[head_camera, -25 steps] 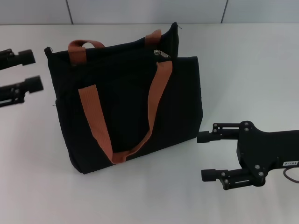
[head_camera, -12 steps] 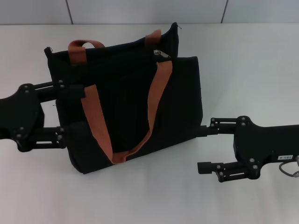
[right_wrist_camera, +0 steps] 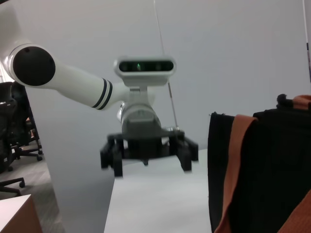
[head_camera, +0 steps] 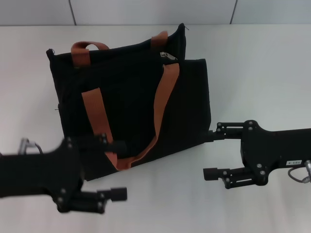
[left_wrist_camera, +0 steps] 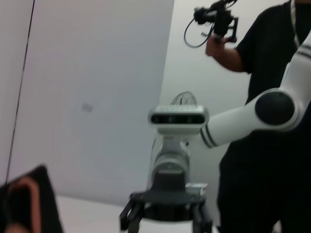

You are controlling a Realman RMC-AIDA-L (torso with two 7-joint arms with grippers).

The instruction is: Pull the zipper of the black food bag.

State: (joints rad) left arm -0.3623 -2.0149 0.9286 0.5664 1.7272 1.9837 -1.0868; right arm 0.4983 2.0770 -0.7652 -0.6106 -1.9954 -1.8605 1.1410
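Where the left gripper [head_camera: 115, 170] is seen in the head view, it is held at the near left of the table [head_camera: 262, 73], its two fingers spread wide, one over the near lower corner of the black food bag [head_camera: 131, 107] and the other over bare table nearer the robot; nothing is held between them. The right gripper [head_camera: 210, 154] is found at the near right, likewise spread wide and holding nothing, its far finger just beside the bag's right edge, whether touching cannot be told. The bag lies on its side across the middle of the table, its mouth toward the far edge, with one orange handle [head_camera: 158, 104] looped over the upper face and a second handle [head_camera: 87, 48] at the far left corner. A small metal zipper pull [head_camera: 167, 56] is seen on the top edge, right of centre and well apart from both grippers. Whether the zipper line is closed or open along its length cannot be settled from these views, so the scene is judged to fit either an approach to the pull or a withdrawal after it was drawn. Should the pull remain to be taken, a reach to the far top edge, a narrow pinch on the small tab, and a steadying hold on the bag would be called for.
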